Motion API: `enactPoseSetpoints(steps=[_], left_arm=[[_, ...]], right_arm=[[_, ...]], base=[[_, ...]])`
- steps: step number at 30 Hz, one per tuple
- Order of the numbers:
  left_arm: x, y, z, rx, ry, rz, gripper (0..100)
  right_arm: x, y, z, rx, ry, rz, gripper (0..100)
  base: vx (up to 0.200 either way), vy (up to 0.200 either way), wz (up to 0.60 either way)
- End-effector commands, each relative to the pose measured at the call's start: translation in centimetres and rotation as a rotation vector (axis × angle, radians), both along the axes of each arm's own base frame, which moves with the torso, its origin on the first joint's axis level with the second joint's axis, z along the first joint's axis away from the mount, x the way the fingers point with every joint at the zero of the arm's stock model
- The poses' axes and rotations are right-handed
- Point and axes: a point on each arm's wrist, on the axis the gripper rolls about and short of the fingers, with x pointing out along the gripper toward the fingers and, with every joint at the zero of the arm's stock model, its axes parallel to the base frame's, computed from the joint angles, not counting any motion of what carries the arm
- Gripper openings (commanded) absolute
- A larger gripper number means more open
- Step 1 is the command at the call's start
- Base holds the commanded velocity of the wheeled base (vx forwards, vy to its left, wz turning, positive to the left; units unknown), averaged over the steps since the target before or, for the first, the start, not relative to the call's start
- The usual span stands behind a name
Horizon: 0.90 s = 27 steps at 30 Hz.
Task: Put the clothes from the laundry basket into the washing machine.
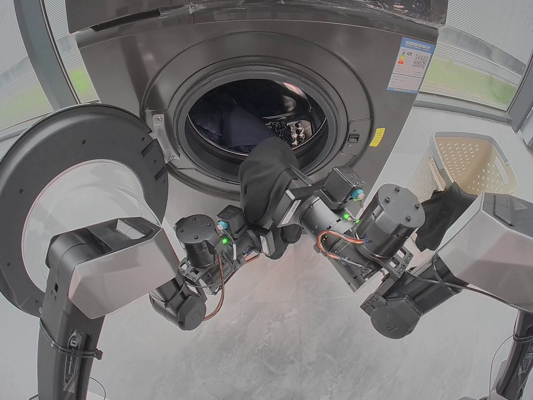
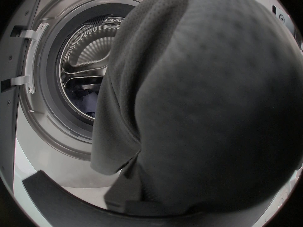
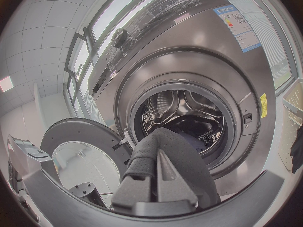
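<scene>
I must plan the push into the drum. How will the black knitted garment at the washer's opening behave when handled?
Probably floppy: the black perforated-knit garment drapes in folds over the right claw. Likely light for its bulk, as it mounds softly rather than hanging taut. Pushed, it would probably bunch up and could catch on the grey door seal.

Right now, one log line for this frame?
right gripper: shut on black garment, before drum | door: open | drum: clothes inside | basket: dark cloth at rim
</scene>
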Motion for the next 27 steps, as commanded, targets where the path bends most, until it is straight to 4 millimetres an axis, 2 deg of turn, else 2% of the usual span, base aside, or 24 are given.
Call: enactPoseSetpoints(steps=[1, 7, 11, 14, 22, 23, 27], left_arm=[[0.3, 0.3, 0.4, -0.018, -0.006, 0.016, 0], [0.3, 1.0, 1.9, -0.046, -0.026, 0.035, 0], [-0.3, 1.6, 3.7, -0.064, -0.043, 0.039, 0], [-0.6, 1.7, 4.6, -0.079, -0.056, 0.035, 0], [-1.3, 2.0, 4.7, -0.071, -0.042, 0.035, 0], [-1.3, 2.0, 4.7, -0.070, -0.041, 0.035, 0], [-1.5, 2.1, 4.9, -0.070, -0.045, 0.035, 0]], right_arm=[[0.2, -0.3, 0.1, 0.003, 0.000, -0.008, 0], [0.6, -2.0, -0.1, -0.004, 0.020, -0.040, 0], [2.1, -3.8, -1.1, -0.020, 0.051, -0.100, 0], [3.0, -3.8, -2.1, -0.034, 0.065, -0.116, 0], [3.1, -3.8, -2.0, -0.015, 0.067, -0.114, 0], [3.1, -3.8, -2.1, -0.015, 0.072, -0.120, 100], [2.2, -4.3, -3.4, -0.060, 0.122, -0.124, 100]], base=[[0.000, 0.000, 0.00], [0.000, 0.000, 0.00], [0.000, 0.000, 0.00], [0.000, 0.000, 0.00], [0.000, 0.000, 0.00], [0.000, 0.000, 0.00], [0.000, 0.000, 0.00]])
